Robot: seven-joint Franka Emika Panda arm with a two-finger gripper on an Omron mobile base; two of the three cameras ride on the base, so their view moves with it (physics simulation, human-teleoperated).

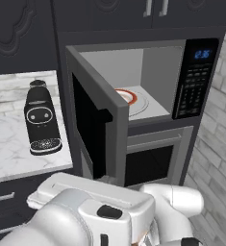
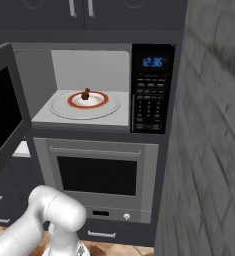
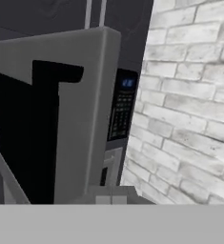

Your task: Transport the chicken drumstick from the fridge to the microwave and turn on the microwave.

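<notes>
The microwave [image 2: 89, 65] stands open, its door [image 1: 97, 129] swung out to the left; the same door [image 3: 61, 119] is close in front of the hand view. Inside, a small brown chicken drumstick [image 2: 86, 94] lies on a white plate with a red ring [image 2: 103, 101] on the glass turntable [image 2: 59, 109]. In the left base view the door hides most of the plate [image 1: 130, 97]. The black keypad panel [image 2: 151, 100] with its blue display [image 1: 202, 54] is on the right side. The fridge is out of view.
A grey oven [image 2: 99, 175] sits under the microwave. A black coffee machine [image 1: 41, 122] stands on the marble counter [image 1: 8, 144] to the left. A brick wall [image 3: 189, 109] closes the right side. My white arm [image 1: 95, 211] is folded low in front.
</notes>
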